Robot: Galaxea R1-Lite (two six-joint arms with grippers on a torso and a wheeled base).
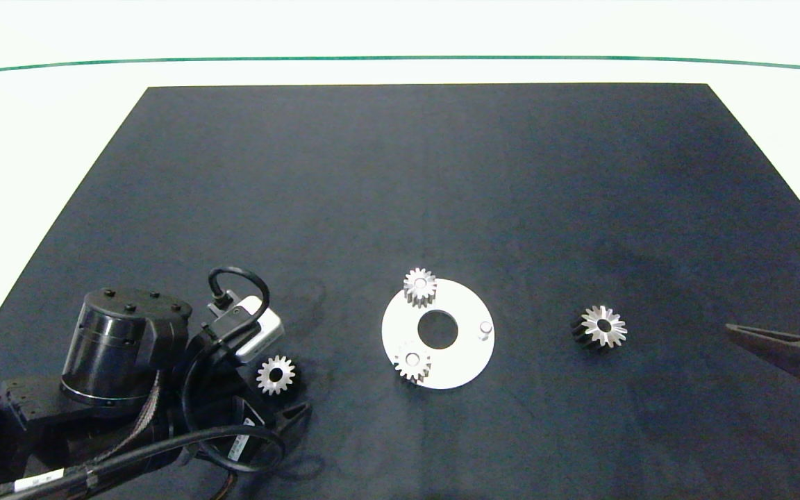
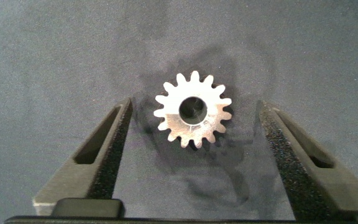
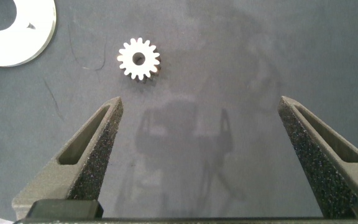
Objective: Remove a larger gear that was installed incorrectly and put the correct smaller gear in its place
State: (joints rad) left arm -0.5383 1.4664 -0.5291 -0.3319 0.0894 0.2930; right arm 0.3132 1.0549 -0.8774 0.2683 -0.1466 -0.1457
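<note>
the smaller gear lies flat on the dark mat, centred between the spread fingers of the left gripper, apparently lined up for a pinch across its teeth. the larger gear lies loose ahead of the right gripper, which hangs released and empty. between the grippers, the round plate offers a bare peg, likely the gear's seat. no writing is legible.
</note>
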